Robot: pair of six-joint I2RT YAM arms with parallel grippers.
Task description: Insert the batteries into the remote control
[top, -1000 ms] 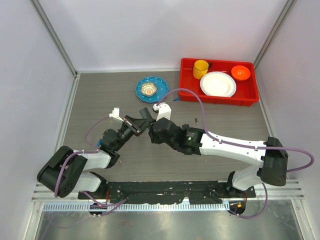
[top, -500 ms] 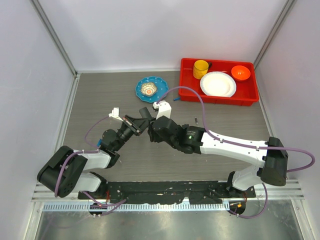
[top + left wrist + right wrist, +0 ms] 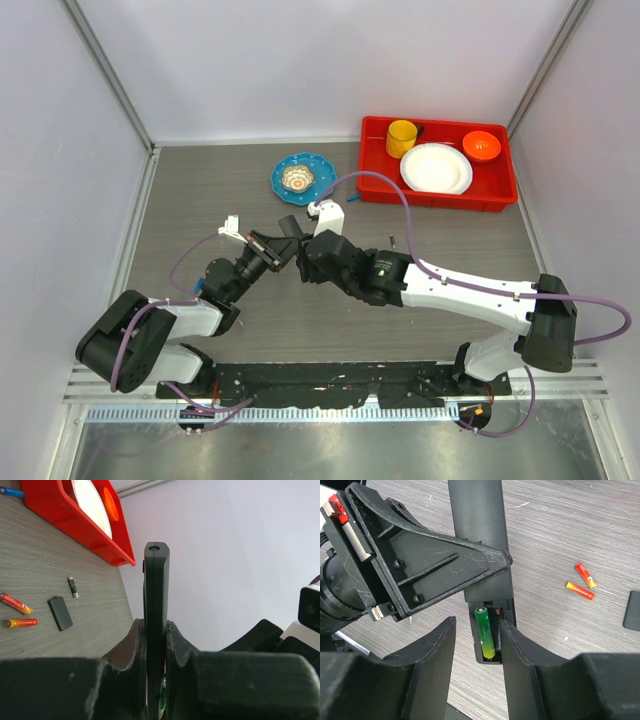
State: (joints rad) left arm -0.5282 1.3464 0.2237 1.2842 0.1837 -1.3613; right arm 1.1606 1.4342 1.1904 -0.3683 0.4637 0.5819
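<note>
Remote control [image 3: 156, 595] pinched fast in the left gripper [image 3: 156, 645], held off the table [image 3: 560, 530] to present its open bay [image 3: 495, 620] (one green battery [image 3: 484, 632] seated inside), right gripper [image 3: 477, 630] spread open astride that bay.

Your left hand [image 3: 156, 630] pinches the remote [image 3: 156, 610] over the middle of the table [image 3: 200, 200]. Your right hand [image 3: 476, 630] straddles the remote's compartment end, fingers spread. One battery [image 3: 484, 632] lies in the compartment, in the left slot as the right wrist sees it. To its right on the table lie two batteries [image 3: 585, 575], close together, with the cover [image 3: 632, 611] just past them. A fourth battery [image 3: 73, 587] lies between the cover and the tray [image 3: 440, 200]. The tray sits at the far right and holds a plate [image 3: 436, 168] in the middle, a cup [image 3: 401, 138] back left and a bowl [image 3: 481, 146] back right. A dish [image 3: 303, 178] lies left of the tray.
</note>
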